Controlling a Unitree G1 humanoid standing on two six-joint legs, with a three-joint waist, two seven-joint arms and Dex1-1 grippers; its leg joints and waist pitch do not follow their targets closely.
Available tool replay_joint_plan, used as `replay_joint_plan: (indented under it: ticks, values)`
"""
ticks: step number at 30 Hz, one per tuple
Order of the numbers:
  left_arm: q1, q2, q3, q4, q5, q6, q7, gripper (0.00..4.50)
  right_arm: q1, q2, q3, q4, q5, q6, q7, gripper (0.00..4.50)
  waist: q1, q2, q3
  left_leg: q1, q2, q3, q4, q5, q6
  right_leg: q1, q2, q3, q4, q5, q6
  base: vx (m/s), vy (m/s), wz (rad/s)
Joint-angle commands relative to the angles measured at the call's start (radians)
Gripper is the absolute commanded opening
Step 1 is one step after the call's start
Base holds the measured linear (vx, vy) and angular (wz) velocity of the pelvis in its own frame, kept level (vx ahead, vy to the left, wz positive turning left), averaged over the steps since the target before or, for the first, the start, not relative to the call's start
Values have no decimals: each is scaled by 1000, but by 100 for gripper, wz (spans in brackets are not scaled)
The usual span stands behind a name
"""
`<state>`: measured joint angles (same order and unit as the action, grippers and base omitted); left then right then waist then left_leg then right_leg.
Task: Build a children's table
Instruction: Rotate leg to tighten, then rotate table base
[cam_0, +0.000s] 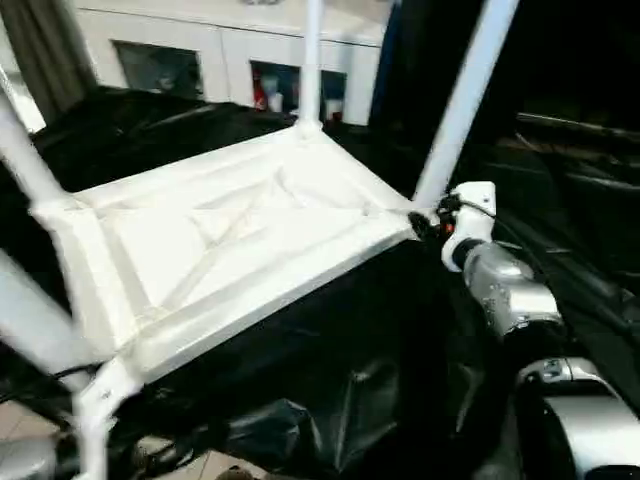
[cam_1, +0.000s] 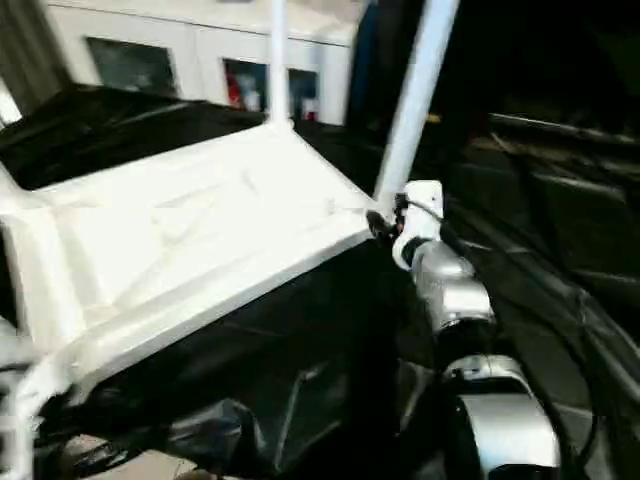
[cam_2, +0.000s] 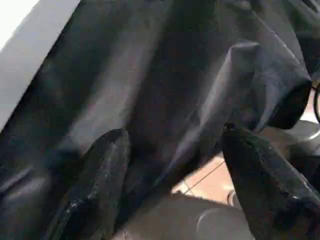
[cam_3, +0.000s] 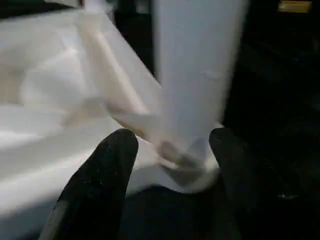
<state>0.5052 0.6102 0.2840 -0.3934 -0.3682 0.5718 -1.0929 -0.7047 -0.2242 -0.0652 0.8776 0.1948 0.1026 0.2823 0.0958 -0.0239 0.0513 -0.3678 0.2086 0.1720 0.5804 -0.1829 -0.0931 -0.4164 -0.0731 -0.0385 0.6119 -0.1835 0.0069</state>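
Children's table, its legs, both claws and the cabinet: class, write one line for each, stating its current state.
Table top: upside down, ribbed underside up, tilted on black sheeting.
Legs: four, standing up from the corner sockets.
Right claw: fingers either side of the near-right leg's base; contact unclear.
Left claw: open, empty, facing the sheeting.
Cabinet: glass doors closed.

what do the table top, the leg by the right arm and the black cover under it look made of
Table top: seemingly moulded white plastic, smooth, slightly glossy, with raised ribs.
Leg: white tube, smooth; plastic or painted metal, hard to tell.
Black cover: thin plastic sheet or coated fabric, judging by its shiny creases.
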Motion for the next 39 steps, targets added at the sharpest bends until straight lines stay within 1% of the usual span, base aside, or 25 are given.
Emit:
replay_joint_plan:
  ticks: [1,2,3,4,5,6,9,11,12,13,14,16,18,20,21,22,23,24,25,28,30,32,34,35,39]
  values:
    - [55,15,88,-22,-17,-21,-25,365,-5,10,16,14,-15,-44,50,276,-7,5,-45,-5,8,1,-79,-292,8,45,-39,30,-71,-252,-152,0,0,0]
    - [63,16,94,-24,-22,-23,-23,371,-9,13,15,25,-16,-54,57,276,-12,3,-44,-6,9,1,-79,-302,11,43,-39,29,-72,-266,-150,0,0,0]
    - [72,14,123,-35,-41,-21,-20,382,4,19,29,10,-18,-56,102,276,-12,2,-41,3,10,2,-80,-327,16,36,-37,30,-79,-306,-142,0,0,0]
    - [85,11,156,-53,-71,-21,-7,404,13,26,42,16,-28,-78,157,276,-13,1,-42,5,11,3,-77,-334,20,34,-38,33,-77,-297,-154,0,0,0]
    - [85,11,156,-53,-71,-21,-7,404,13,26,42,16,-28,-78,157,276,-13,4,-40,5,14,2,-80,-340,20,34,-38,33,-77,-294,-160,0,0,0]
    - [74,-1,182,-53,-100,-20,5,404,32,24,60,0,-29,-73,188,276,-13,3,-38,10,15,3,-80,-345,21,29,-35,33,-79,-286,-168,0,0,0]
    - [52,-19,255,-21,-155,-31,13,427,124,-8,129,-91,-72,-44,208,276,-1,4,-35,16,14,6,-80,-343,10,28,-28,34,-78,-248,-174,0,0,0]
    - [79,-4,275,-4,-150,-42,-8,446,167,-22,140,-135,-83,-27,210,276,4,6,-37,13,13,4,-81,-333,10,34,-28,35,-74,-223,-170,0,0,0]
    - [100,3,282,-4,-149,-42,-19,446,190,-30,141,-160,-85,-24,216,276,5,1,-37,13,14,3,-83,-337,10,36,-28,34,-74,-229,-163,0,0,0]
    - [133,13,306,-14,-171,-22,-38,446,233,-45,142,-212,-77,-13,247,276,5,5,-34,14,15,3,-85,-366,7,33,-29,34,-78,-262,-155,0,0,0]
    - [147,20,322,-15,-185,-10,-52,446,253,-52,143,-235,-72,-7,262,276,3,0,-33,13,14,3,-85,-376,8,35,-28,35,-80,-273,-148,0,0,0]
    - [164,28,341,-17,-204,6,-66,446,276,-60,143,-262,-68,0,282,276,1,-1,-30,13,14,1,-86,-407,10,32,-31,36,-85,-327,-138,0,0,0]
    - [169,60,384,12,-216,6,-98,446,305,-76,140,-290,-70,3,290,276,-2,7,-26,14,13,-1,-88,-428,6,29,-32,37,-89,-364,-134,0,0,0]
    - [158,74,404,38,-215,-7,-104,446,314,-80,137,-299,-72,5,289,276,-3,4,-26,15,11,-2,-87,-423,11,29,-35,38,-94,-385,-130,0,0,0]
    - [147,84,419,60,-216,-17,-106,446,323,-83,138,-315,-71,12,285,276,-5,5,-24,13,13,-6,-90,-427,6,31,-35,38,-94,-400,-128,0,0,0]
    - [135,96,434,88,-218,-21,-106,446,329,-83,139,-328,-70,20,283,276,-6,8,-24,17,12,-6,-89,-440,1,28,-34,38,-95,-420,-125,0,0,0]
    - [135,97,435,89,-219,-21,-107,446,329,-82,139,-329,-70,20,283,276,-6,7,-23,21,13,-7,-89,-453,-2,26,-35,39,-97,-435,-124,0,0,0]
    - [144,137,457,131,-213,-20,-120,446,340,-80,147,-360,-74,39,283,276,-6,8,-22,20,12,-8,-90,-456,-3,27,-34,39,-98,-440,-122,0,0,0]
    - [144,137,457,131,-213,-20,-120,446,340,-80,147,-360,-74,39,283,276,-3,11,-22,24,12,-8,-90,-462,-3,24,-34,40,-99,-445,-119,0,0,0]
    - [175,200,502,174,-202,-2,-150,446,347,-74,157,-387,-83,56,283,276,-8,8,-20,24,13,-12,-93,-485,-8,26,-33,39,-99,-467,-120,0,0,0]
    - [174,216,520,189,-203,2,-156,446,347,-71,158,-389,-85,57,280,276,-6,9,-18,32,15,-13,-92,-504,-12,20,-34,39,-103,-481,-123,0,0,0]
    - [163,227,536,204,-203,-8,-162,446,348,-68,158,-392,-88,59,278,276,-5,11,-18,32,14,-15,-93,-512,-14,20,-36,40,-103,-489,-127,0,0,0]
    - [96,243,580,240,-242,-2,-148,446,348,-60,163,-396,-92,57,277,276,-3,17,-20,35,14,-15,-93,-506,-17,21,-34,41,-100,-452,-139,0,0,0]
    - [82,253,590,252,-254,1,-148,446,350,-58,167,-402,-93,59,279,276,0,16,-21,38,14,-13,-92,-503,-17,18,-32,40,-99,-429,-147,0,0,0]
    - [59,277,610,283,-281,2,-153,446,357,-53,173,-424,-94,68,285,276,5,15,-22,31,14,-14,-94,-477,-13,28,-33,39,-88,-387,-160,0,0,0]
